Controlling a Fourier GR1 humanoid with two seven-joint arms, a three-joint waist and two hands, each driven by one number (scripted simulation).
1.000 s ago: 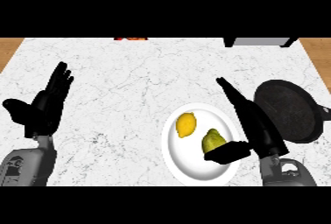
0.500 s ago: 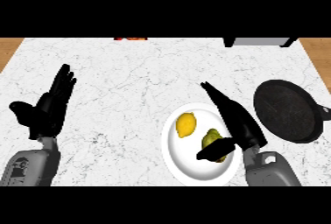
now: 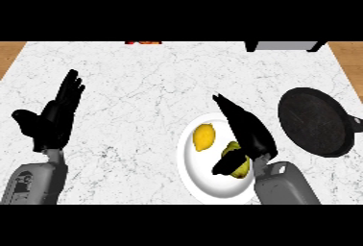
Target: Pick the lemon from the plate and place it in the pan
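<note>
A yellow lemon [image 3: 204,137] lies on the left part of the white plate [image 3: 205,180]. Beside it on the plate is a yellow-green fruit [image 3: 242,166], mostly hidden by my right hand. My right hand [image 3: 246,132] hangs over the plate's right half with fingers straight and pointing away, thumb low over the green fruit, just right of the lemon and holding nothing. The black pan [image 3: 314,122] sits on the counter to the right of the plate. My left hand [image 3: 53,120] rests open at the far left, fingers up.
A dark grey object [image 3: 284,45] stands at the counter's far edge, right of centre. Something red and orange [image 3: 143,42] shows at the far edge. Bare white marble [image 3: 149,96] lies between the two hands.
My right hand has moved left across the plate, away from the pan and closer to the lemon. The left hand has shifted only slightly.
</note>
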